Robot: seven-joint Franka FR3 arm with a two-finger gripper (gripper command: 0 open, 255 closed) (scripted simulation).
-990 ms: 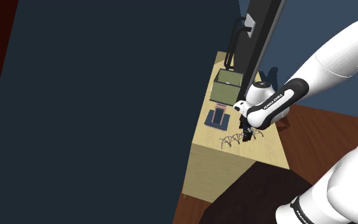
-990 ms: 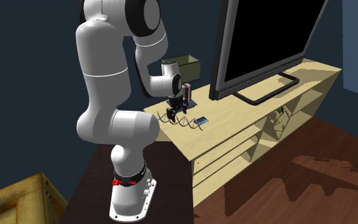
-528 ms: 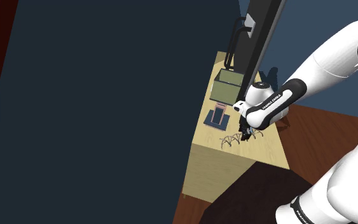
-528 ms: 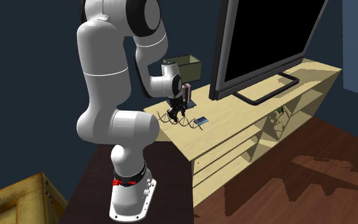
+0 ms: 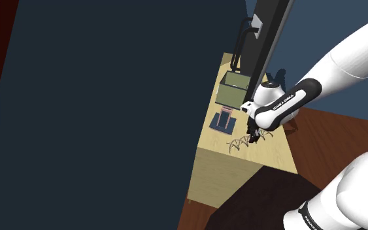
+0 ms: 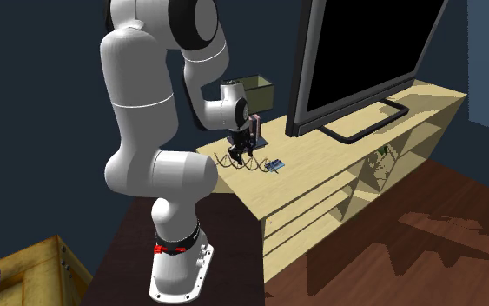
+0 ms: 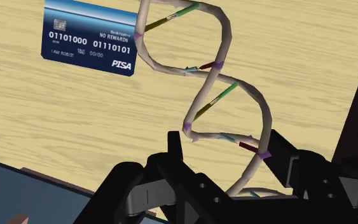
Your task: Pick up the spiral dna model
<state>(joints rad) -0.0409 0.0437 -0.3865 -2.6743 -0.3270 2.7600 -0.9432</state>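
The spiral DNA model is a pale twisted double strand with coloured rungs, lying along the top of the light wooden cabinet near its end. My black gripper is shut on it, one finger on each side of the helix near its lower turns. In the shoulder view the gripper hangs over the model at the cabinet's near end. In the second exterior view the gripper points down onto the model.
A blue bank card lies just beyond the helix. A dark blue flat tray and an olive open box stand behind it. A large black screen on its stand takes up the cabinet's middle. The cabinet edge is close by.
The fingers have closed from open onto the helix. The hand and forearm have risen slightly, and the model sits a touch higher.
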